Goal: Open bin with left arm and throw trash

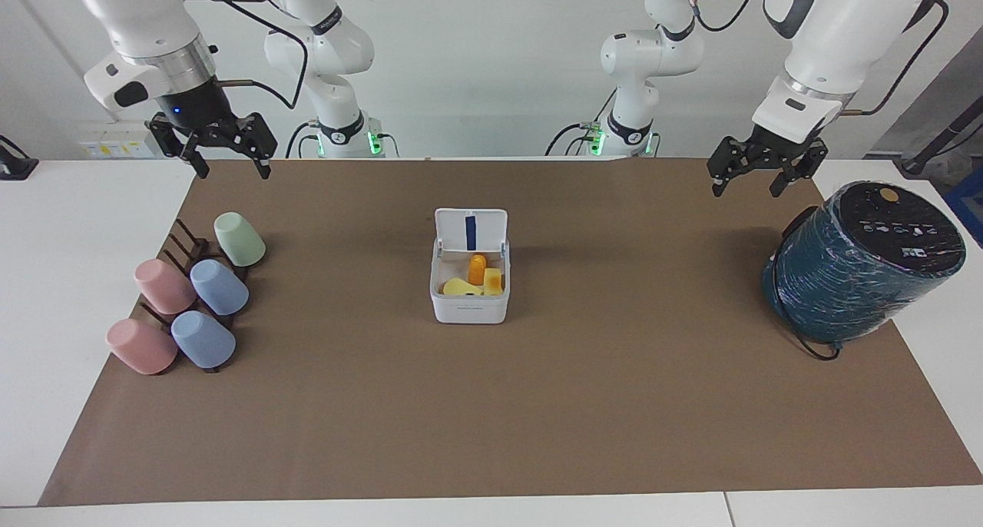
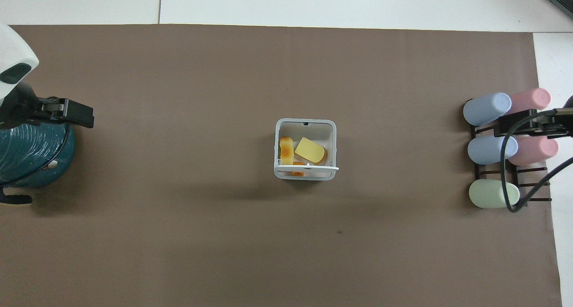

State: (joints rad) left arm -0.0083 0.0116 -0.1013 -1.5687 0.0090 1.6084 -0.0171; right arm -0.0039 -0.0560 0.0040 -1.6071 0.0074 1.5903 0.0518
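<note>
The white bin (image 1: 470, 309) stands mid-mat with its lid (image 1: 470, 229) swung upright on the side nearer the robots. Inside lies the trash: a yellow slice (image 2: 309, 150), a pale piece with an orange spot (image 2: 286, 149) and a small orange piece (image 1: 477, 268). From overhead the bin's rim (image 2: 305, 121) shows, and the lid's edge hides part of the orange piece. My left gripper (image 1: 746, 187) hangs open and empty, up in the air beside the teal cylinder. My right gripper (image 1: 232, 170) hangs open and empty above the cup rack.
A big dark teal wrapped cylinder (image 1: 860, 270) with a black cable leans at the left arm's end of the brown mat (image 1: 614, 404). Several pastel cups (image 1: 219, 287) lie on a dark rack (image 1: 188, 246) at the right arm's end. White table surrounds the mat.
</note>
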